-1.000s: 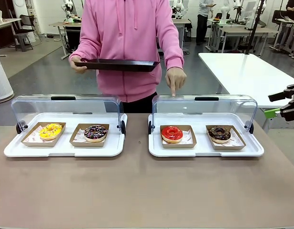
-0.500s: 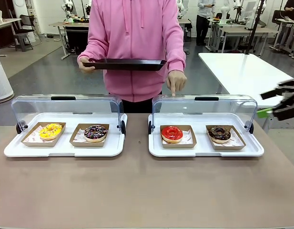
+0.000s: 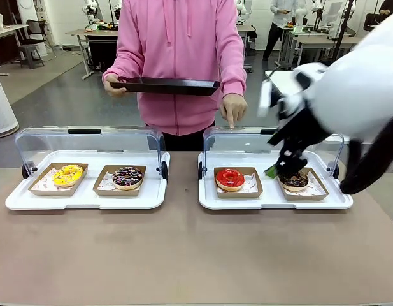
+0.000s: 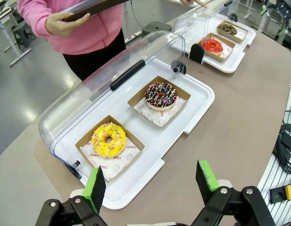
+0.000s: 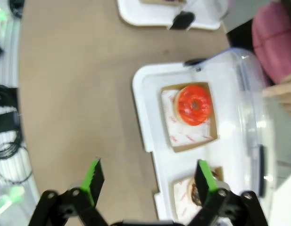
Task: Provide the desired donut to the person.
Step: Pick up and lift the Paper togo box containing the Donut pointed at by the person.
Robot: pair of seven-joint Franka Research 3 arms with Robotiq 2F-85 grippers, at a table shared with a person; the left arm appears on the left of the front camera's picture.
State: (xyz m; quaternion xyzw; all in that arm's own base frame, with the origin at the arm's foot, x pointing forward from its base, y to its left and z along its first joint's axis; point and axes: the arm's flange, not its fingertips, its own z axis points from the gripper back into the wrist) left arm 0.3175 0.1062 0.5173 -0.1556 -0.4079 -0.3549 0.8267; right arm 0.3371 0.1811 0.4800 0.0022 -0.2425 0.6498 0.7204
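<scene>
**Two donuts side by side: a wrong pick is the main risk**

The red donut [image 3: 230,178] is judged to be the wanted one, since a hand [image 3: 233,108] of the person [image 3: 183,51] is pointed down at the clear lid [image 3: 241,140] just behind it. It is seated in its cardboard tray, in the left half of the right-hand white tray [image 3: 272,203] on the desk [image 3: 183,255].

The right pincer [image 3: 282,173] is held over that tray but nearer the chocolate donut [image 3: 294,180]. The neighbour could therefore be taken if the descent is not shifted toward the red one. The rolled-back lid could be knocked by the arm, and the glaze could be crushed by a hard squeeze.

The right pincer is spread wide, with nothing gripped between its pads. The left pincer [image 4: 152,181] is likewise spread and empty, above the desk near the yellow donut [image 4: 108,140]. A black tray [image 3: 164,85] is held ready by the person.
</scene>
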